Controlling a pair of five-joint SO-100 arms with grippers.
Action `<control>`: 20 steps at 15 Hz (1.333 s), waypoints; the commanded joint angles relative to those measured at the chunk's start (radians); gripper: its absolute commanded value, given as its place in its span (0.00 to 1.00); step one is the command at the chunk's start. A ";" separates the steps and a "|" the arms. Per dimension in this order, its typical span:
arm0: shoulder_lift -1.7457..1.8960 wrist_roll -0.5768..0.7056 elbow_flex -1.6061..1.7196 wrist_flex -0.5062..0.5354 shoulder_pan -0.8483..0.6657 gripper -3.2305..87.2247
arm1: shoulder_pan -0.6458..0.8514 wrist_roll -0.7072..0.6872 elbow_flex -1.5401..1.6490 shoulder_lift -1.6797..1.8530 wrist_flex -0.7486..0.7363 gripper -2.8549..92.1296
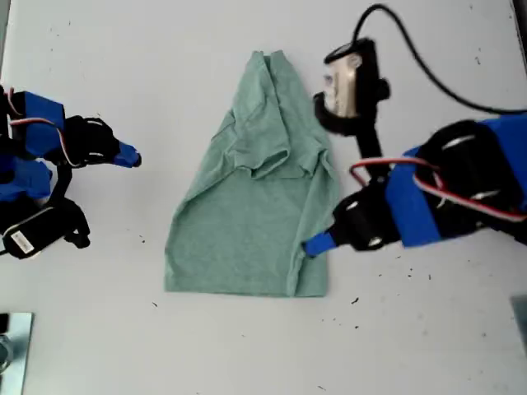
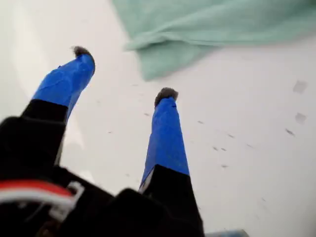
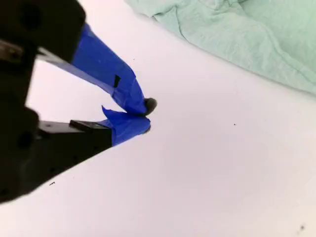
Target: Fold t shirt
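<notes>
The pale green t shirt lies flat in the middle of the white table, narrow at its far end, with a sleeve folded inward. My first gripper is open with nothing between its fingers. A hem corner of the t shirt lies just beyond its tips. In the exterior view my first gripper sits at the shirt's right edge near the hem. My second gripper is shut on nothing, with the t shirt some way off. In the exterior view my second gripper is left of the shirt.
The table is white with small dark specks. A wrist camera with a black cable stands over the shirt's right shoulder in the exterior view. A metal piece shows at that view's lower left corner.
</notes>
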 commanded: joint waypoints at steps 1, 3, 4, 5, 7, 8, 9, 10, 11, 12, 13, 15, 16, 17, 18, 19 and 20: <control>0.018 -0.005 -0.015 0.005 0.012 0.03 | 0.175 -0.067 0.667 0.476 -0.196 0.23; 0.018 -0.005 -0.015 0.005 0.012 0.03 | 0.341 -0.175 1.131 0.792 -0.337 0.19; 0.018 -0.006 -0.014 0.002 0.012 0.03 | 0.423 -0.232 1.275 0.854 -0.362 0.14; 0.018 -0.005 -0.009 -0.005 0.009 0.03 | 0.474 -0.273 1.359 0.862 -0.390 0.05; 0.018 -0.003 -0.009 -0.009 0.015 0.03 | 0.492 -0.308 1.376 0.854 -0.402 0.05; 0.017 -0.011 -0.025 -0.003 0.025 0.03 | 0.492 -0.308 1.361 0.853 -0.397 0.05; 0.006 -0.011 -0.063 0.011 0.038 0.03 | 0.494 -0.310 1.358 0.853 -0.396 0.06; -0.058 -0.031 -0.166 0.066 0.066 0.03 | 0.497 -0.310 1.358 0.853 -0.387 0.06; -0.176 -0.051 -0.373 0.172 0.123 0.03 | 0.503 -0.310 1.358 0.861 -0.374 0.06; -0.345 -0.049 -0.643 0.318 0.183 0.03 | 0.503 -0.307 1.359 0.865 -0.373 0.06; -0.526 -0.052 -0.928 0.509 0.239 0.03 | 0.505 -0.305 1.358 0.867 -0.373 0.06; -0.721 -0.029 -1.262 0.635 0.373 0.36 | 0.508 -0.302 1.358 0.881 -0.371 0.06; -0.735 -0.034 -1.287 0.638 0.413 0.37 | 0.508 -0.301 1.358 0.893 -0.365 0.06; -0.724 -0.055 -1.272 0.640 0.446 0.38 | 0.505 -0.295 1.359 0.913 -0.354 0.06; -0.712 -0.084 -1.238 0.640 0.472 0.38 | 0.499 -0.288 1.365 0.937 -0.348 0.06; -0.712 -0.118 -1.189 0.637 0.491 0.39 | 0.497 -0.285 1.368 0.956 -0.345 0.06; -0.710 -0.155 -1.134 0.617 0.514 0.39 | 0.497 -0.284 1.370 0.959 -0.345 0.06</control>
